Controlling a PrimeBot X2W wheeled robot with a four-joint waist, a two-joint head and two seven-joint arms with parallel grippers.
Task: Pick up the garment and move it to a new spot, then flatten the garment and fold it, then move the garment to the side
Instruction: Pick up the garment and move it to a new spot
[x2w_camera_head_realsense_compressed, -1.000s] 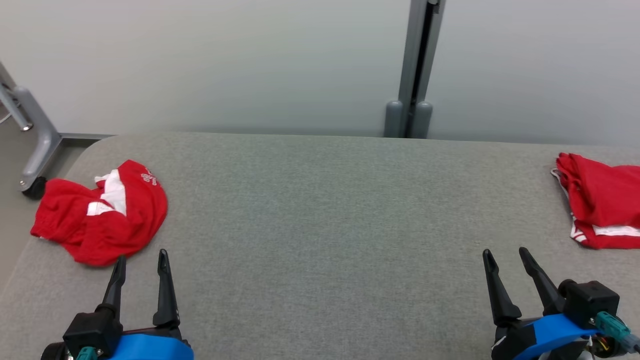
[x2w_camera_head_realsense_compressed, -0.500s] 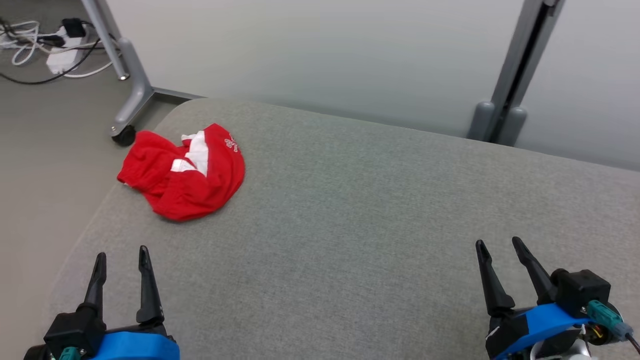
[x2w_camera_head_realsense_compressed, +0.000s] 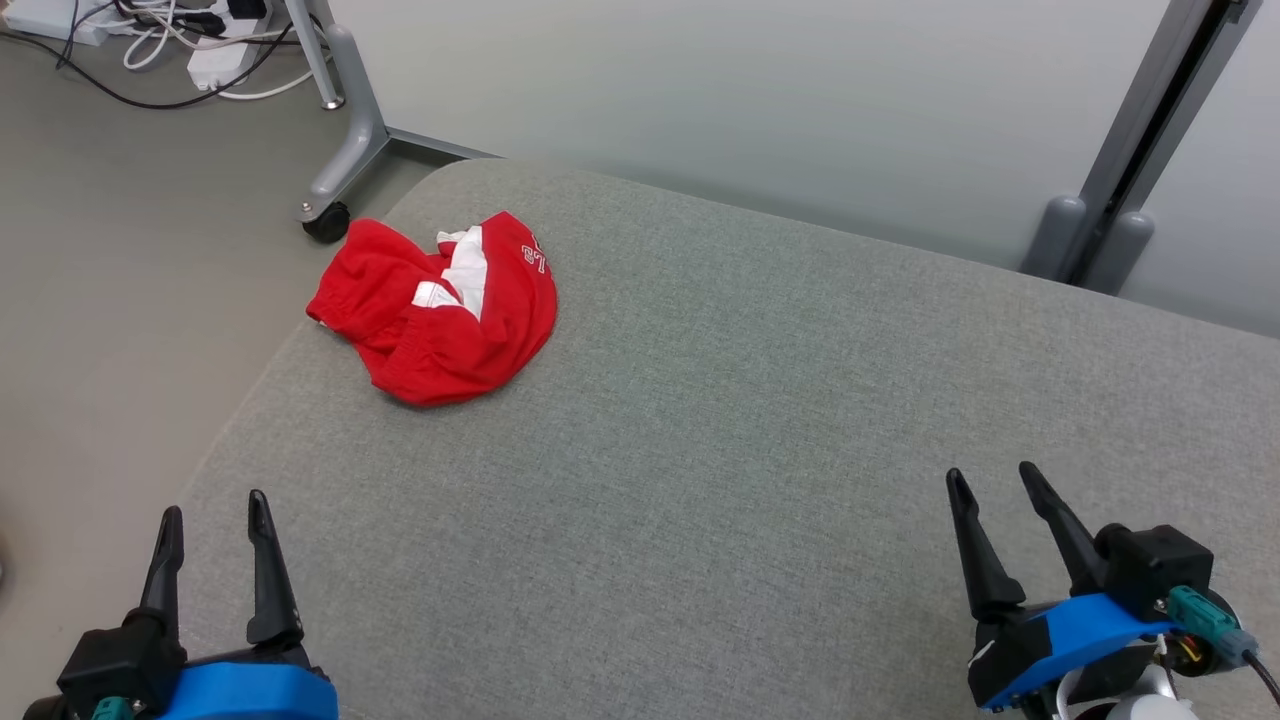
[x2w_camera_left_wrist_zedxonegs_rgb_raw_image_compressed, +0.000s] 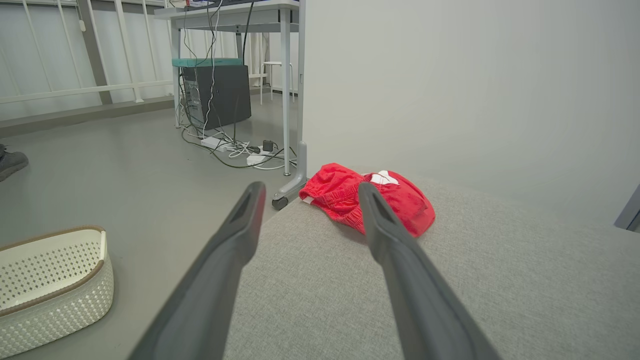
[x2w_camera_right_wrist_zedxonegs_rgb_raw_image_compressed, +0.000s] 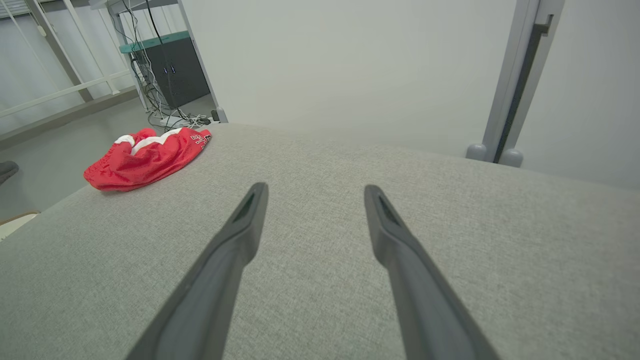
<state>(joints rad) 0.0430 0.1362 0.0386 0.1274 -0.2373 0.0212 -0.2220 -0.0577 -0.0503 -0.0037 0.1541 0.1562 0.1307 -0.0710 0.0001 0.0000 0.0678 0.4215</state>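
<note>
A crumpled red garment (x2w_camera_head_realsense_compressed: 440, 310) with white panels lies near the far left corner of the grey padded table (x2w_camera_head_realsense_compressed: 760, 400). The left wrist view has the garment (x2w_camera_left_wrist_zedxonegs_rgb_raw_image_compressed: 370, 197) just beyond my left fingers, and it lies far off to the left (x2w_camera_right_wrist_zedxonegs_rgb_raw_image_compressed: 145, 157) in the right wrist view. My left gripper (x2w_camera_head_realsense_compressed: 212, 510) hovers open at the table's near left edge, well short of the garment. Open and empty too, my right gripper (x2w_camera_head_realsense_compressed: 992, 480) hangs over the near right part of the table.
A white perforated basket (x2w_camera_left_wrist_zedxonegs_rgb_raw_image_compressed: 47, 280) stands on the floor left of the table. A grey wheeled frame leg (x2w_camera_head_realsense_compressed: 345, 150) and cables (x2w_camera_head_realsense_compressed: 180, 50) lie beyond the garment. A pale wall with a grey post (x2w_camera_head_realsense_compressed: 1130, 180) runs behind the table.
The head camera has turned left, so the garment now sits nearer the middle and a second red garment at the right has left the picture. Both grippers stay open.
</note>
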